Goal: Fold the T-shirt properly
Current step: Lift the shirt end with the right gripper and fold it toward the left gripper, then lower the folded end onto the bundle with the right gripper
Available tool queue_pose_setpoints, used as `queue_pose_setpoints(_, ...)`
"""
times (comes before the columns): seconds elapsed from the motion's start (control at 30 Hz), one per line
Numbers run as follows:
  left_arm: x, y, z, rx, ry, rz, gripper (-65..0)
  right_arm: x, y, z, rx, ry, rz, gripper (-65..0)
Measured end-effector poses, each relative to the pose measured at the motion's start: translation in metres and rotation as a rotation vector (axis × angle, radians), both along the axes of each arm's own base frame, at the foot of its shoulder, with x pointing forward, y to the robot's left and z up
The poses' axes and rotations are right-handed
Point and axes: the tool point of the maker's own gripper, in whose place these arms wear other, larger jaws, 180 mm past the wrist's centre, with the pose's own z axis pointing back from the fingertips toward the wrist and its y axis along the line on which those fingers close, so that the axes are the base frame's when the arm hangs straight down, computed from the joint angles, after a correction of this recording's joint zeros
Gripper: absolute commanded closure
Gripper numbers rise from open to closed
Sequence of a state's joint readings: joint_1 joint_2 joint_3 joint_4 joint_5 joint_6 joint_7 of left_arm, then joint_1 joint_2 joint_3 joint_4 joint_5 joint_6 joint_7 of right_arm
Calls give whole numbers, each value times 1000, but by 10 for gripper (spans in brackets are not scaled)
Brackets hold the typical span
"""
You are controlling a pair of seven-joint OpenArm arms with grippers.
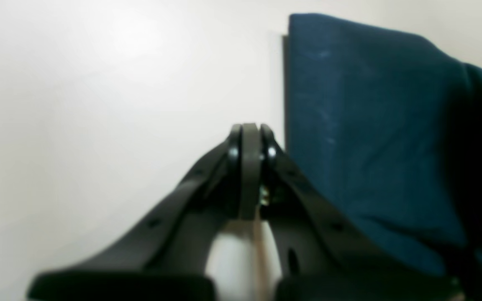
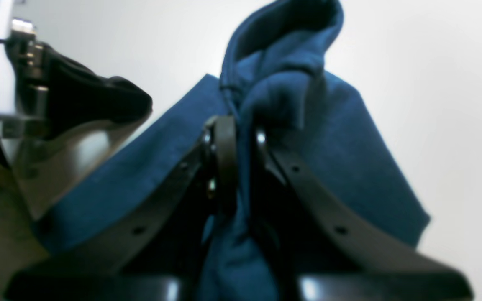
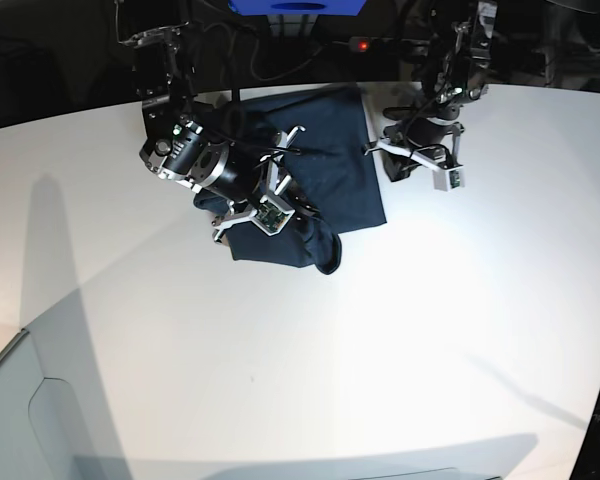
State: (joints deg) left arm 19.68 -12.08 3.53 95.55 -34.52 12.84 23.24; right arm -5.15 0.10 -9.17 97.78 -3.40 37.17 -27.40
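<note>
Left hand, left wrist view: jaws together on nothing, T-shirt edge just beside at 3 o'clock on the white desk. Right wrist view: right hand is clamped on a bunched fold of soft, limp cloth that will sag; grip hems or corners. Base view: shirt at 11 o'clock; nothing else obstructs.

Broad white table, matte and curved along the far edge. Lying directly on it toward the far side, one dark navy T-shirt, partly folded, spread flat on the near-right part with a straight edge against bare white surface. Nearer-left part of the T-shirt bunched and raised off the table. Soft shadows on the table nearer than the T-shirt.
</note>
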Motion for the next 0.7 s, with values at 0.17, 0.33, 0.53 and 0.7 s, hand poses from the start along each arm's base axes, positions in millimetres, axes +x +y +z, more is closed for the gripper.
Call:
queue_pose_setpoints(0.17,0,-2,0,-3,2,-5,0,0,20,-8,-14,14,71,0)
queue_pose_setpoints(0.33,-1,-2,0,-3,3,-6,0,-10,39,-15,-13,37,134,0)
queue_pose_setpoints(0.53,0,-2,0,-2,2,-4,0,-16,52,-11,-11,24,185,0)
queue_pose_setpoints(0.7,0,-1,0,-2,2,-2,0,-21,72,-22,-20,47,259,0)
